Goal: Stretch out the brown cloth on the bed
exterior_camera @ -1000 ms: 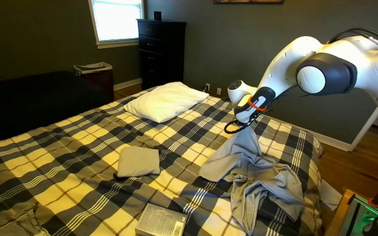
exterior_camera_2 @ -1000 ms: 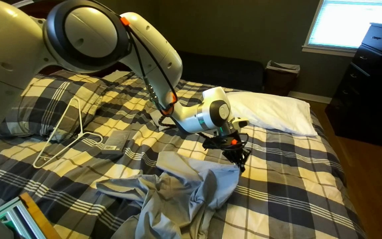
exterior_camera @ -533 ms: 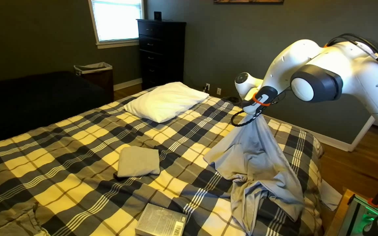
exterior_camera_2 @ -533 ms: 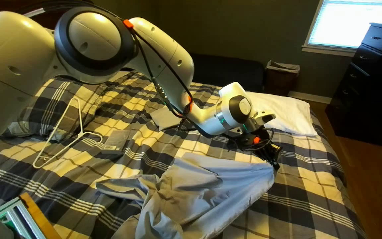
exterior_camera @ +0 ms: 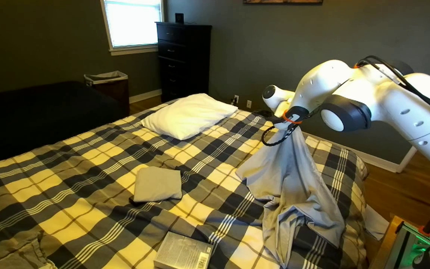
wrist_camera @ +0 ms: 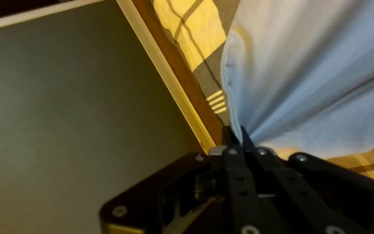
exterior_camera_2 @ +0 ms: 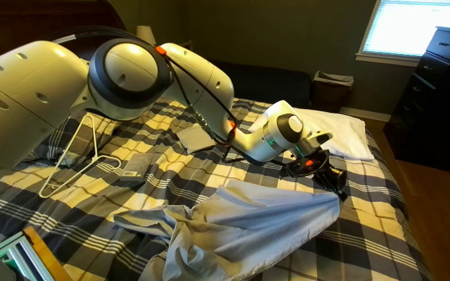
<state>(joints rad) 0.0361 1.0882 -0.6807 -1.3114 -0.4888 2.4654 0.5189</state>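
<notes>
Bed [exterior_camera: 203,164] plaid-covered; brown cloth [exterior_camera: 290,181] pinched in gripper [wrist_camera: 238,138]; dresser [exterior_camera: 185,61] near window [exterior_camera: 133,24].

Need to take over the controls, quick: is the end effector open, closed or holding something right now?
End effector: closed, holding an edge of the large rumpled grey-brown fabric sheet.

In an exterior view, the large cloth [exterior_camera: 293,186] lies on the bed [exterior_camera: 88,190] right of the folded cloth [exterior_camera: 158,184], one end held in the end effector [wrist_camera: 238,137]. The pillow [exterior_camera: 189,116] lies behind the folded cloth, the box [exterior_camera: 182,249] before it. The dresser [exterior_camera: 185,59] stands behind the bed. In an exterior view, the hanger [exterior_camera_2: 95,158] lies left of the box.
</notes>
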